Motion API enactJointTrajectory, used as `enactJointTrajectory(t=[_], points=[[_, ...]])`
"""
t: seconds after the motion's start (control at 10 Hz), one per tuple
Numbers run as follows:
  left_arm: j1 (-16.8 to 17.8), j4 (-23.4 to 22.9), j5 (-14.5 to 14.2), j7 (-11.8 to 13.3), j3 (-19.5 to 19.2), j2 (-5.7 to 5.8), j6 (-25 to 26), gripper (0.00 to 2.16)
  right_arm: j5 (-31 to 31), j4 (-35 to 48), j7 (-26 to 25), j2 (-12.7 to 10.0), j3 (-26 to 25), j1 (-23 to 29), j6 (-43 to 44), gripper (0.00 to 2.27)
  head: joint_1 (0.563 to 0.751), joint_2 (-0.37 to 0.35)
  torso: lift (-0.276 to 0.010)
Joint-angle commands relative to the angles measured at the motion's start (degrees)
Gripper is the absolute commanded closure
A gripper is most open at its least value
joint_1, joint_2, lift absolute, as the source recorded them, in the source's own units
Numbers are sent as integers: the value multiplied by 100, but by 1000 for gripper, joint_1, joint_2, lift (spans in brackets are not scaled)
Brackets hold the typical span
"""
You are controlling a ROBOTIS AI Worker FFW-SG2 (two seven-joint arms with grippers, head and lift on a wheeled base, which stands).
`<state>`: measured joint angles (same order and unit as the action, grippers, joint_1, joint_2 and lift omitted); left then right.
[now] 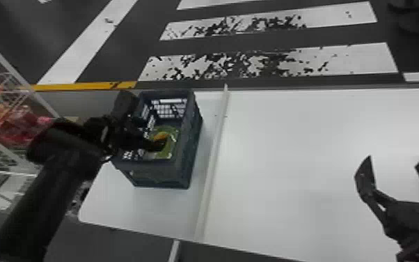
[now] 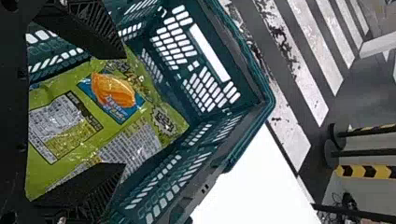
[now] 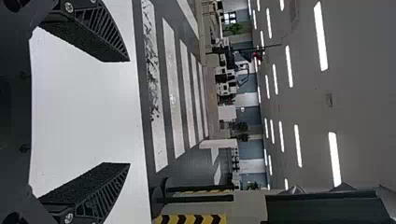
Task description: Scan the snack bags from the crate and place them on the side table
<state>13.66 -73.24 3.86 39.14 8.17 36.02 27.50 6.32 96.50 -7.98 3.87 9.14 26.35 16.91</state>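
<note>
Ribbed jaws spread apart — left in latticed crate, by glossy bag, right over tabletop

Green snack bag – printed face showing – inside teal crate.

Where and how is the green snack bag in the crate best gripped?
Probably from above, through the open top of the crate, pinching the green snack bag across its middle, near the orange picture. It lies low inside, its broad printed face toward the opening, and the surrounding walls seem to rule out a sideways approach. The left claw is open over it.
</note>
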Motion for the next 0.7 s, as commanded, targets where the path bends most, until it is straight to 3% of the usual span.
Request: enactJointTrajectory(t=[0.0,0.3,0.6], points=[[260,327,124,6,282,-42,-29,46,0,0,15,0,9,2,0,87,695,262,-50],[734,1092,273,-12,748,-218,-257,46,35,0,33,0,9,2,0,87,695,259,-50],[998,1523,466,15,1134,-394,-433,46,27,35,51,9,9,2,-35,87,695,243,-50]])
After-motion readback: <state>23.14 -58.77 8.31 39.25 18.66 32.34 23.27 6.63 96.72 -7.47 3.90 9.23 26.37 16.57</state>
